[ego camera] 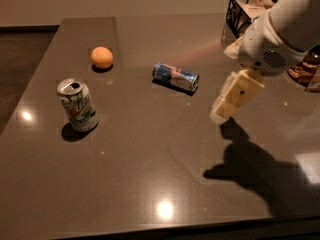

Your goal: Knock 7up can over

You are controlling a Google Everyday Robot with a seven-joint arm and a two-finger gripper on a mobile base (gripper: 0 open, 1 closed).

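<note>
The 7up can [77, 105], white with green lettering and a silver open top, stands upright near the table's left side. My gripper [223, 113] hangs above the table at the right, well to the right of the can and apart from it, just right of a lying blue-and-silver can [175, 77].
An orange [102, 57] lies behind the 7up can. A black wire basket [239, 13] with items stands at the back right corner. The dark table [150, 174] ends at a front edge near the bottom; the arm's shadow falls at the lower right.
</note>
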